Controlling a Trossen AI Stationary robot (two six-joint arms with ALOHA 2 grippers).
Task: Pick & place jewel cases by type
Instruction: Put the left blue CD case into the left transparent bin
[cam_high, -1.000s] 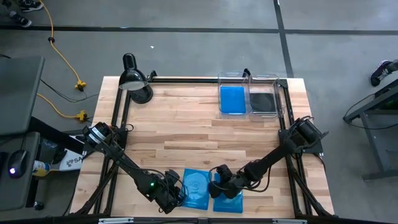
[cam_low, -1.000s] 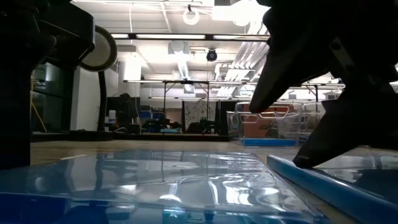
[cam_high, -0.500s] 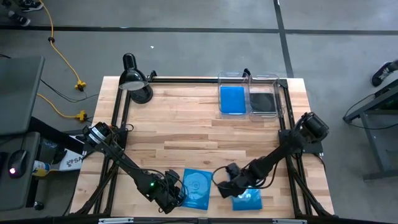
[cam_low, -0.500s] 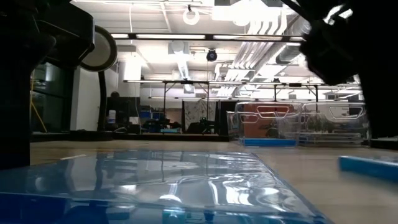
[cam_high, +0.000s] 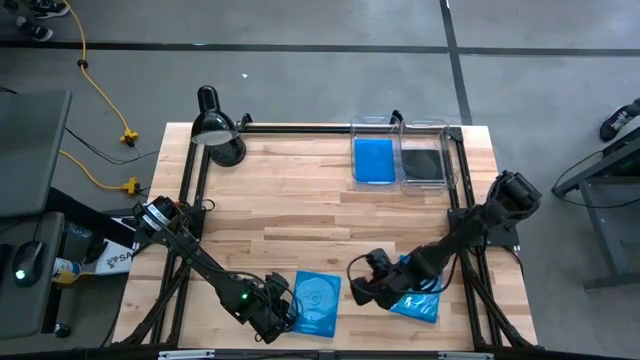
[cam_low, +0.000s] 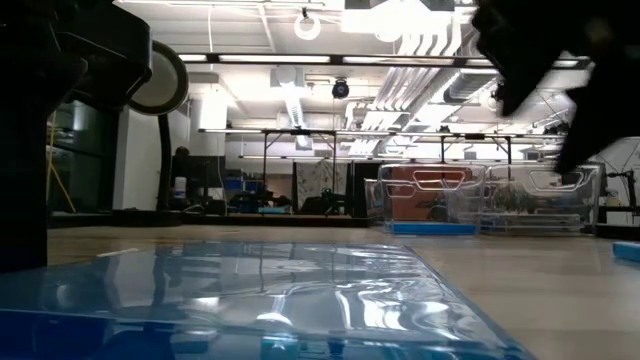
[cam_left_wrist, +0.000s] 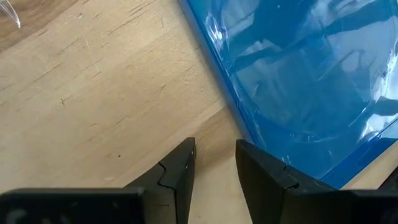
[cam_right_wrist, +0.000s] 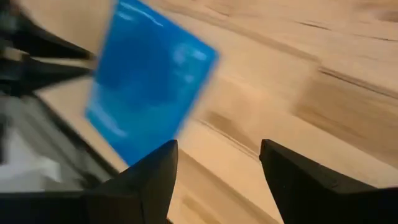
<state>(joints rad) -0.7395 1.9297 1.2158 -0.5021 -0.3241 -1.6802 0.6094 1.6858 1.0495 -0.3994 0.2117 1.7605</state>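
1. Keep the right pincer (cam_high: 362, 291) spread wide and empty; bring it squarely over the blue case (cam_high: 418, 303) lying flat at the near right of the table (cam_high: 300, 210).
2. Straddle one edge, clamp, lift level.
3. Carry toward the far bin (cam_high: 374, 152) already holding blue.
4. Leave the left pincer (cam_high: 290, 316) partly parted, touching the near-centre blue case (cam_high: 318, 300).
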